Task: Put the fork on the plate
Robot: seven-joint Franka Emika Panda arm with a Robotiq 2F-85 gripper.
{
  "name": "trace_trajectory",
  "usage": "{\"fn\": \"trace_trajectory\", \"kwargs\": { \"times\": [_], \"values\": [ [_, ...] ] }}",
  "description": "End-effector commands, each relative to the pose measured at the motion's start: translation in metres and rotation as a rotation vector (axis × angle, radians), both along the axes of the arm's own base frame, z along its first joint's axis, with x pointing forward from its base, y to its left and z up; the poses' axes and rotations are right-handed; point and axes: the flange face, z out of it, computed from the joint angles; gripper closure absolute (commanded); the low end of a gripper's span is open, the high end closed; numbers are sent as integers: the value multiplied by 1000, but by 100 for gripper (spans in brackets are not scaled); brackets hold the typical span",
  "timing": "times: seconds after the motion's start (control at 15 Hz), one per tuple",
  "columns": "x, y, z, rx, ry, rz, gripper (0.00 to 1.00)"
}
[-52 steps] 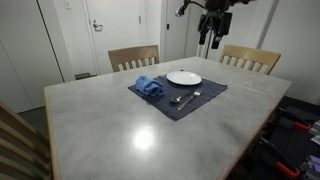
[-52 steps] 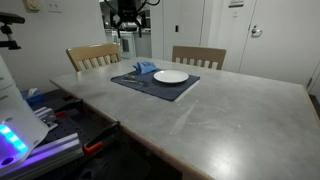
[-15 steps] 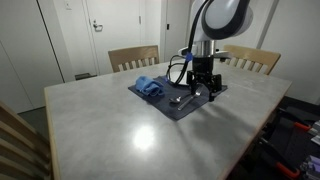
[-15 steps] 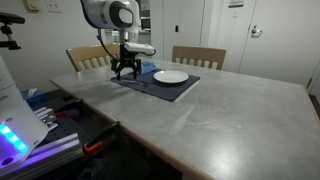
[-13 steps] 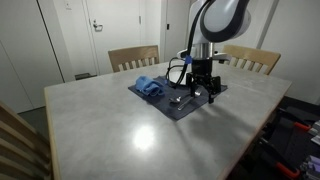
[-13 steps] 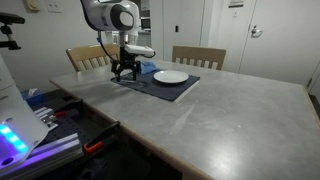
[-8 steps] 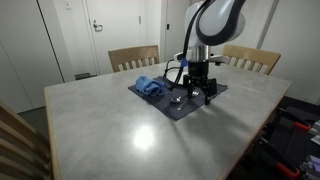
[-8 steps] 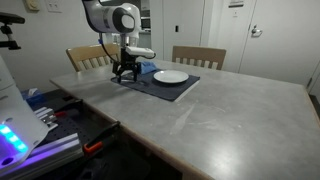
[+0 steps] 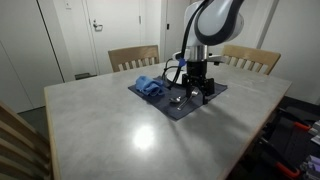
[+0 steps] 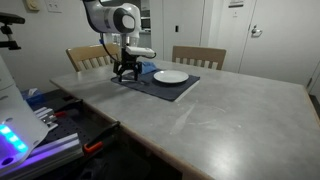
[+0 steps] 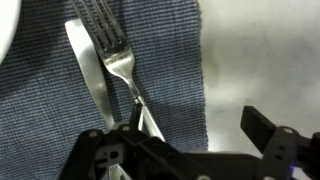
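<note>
The gripper [image 11: 190, 140] hangs low over the blue placemat [image 11: 170, 50], its fingers spread apart and clasping nothing. The fork [image 11: 112, 50] lies flat on the placemat beside a knife [image 11: 88, 75], its handle running under one finger. The white plate [image 10: 171, 76] sits just beside it.

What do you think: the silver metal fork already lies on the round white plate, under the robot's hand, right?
Wrong in one respect: the silver metal fork lies on the dark blue woven placemat, not on the round white plate, as the wrist view shows. It is indeed under the robot's hand.
</note>
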Motion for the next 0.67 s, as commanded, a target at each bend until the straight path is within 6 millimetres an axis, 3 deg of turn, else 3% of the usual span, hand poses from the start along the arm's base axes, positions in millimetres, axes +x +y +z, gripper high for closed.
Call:
{"fn": "trace_trajectory", "kwargs": {
  "times": [0.0, 0.6],
  "values": [
    [6, 2, -3, -14, -28, -2, 0],
    [18, 14, -20, -5, -10, 23, 0]
  ]
}}
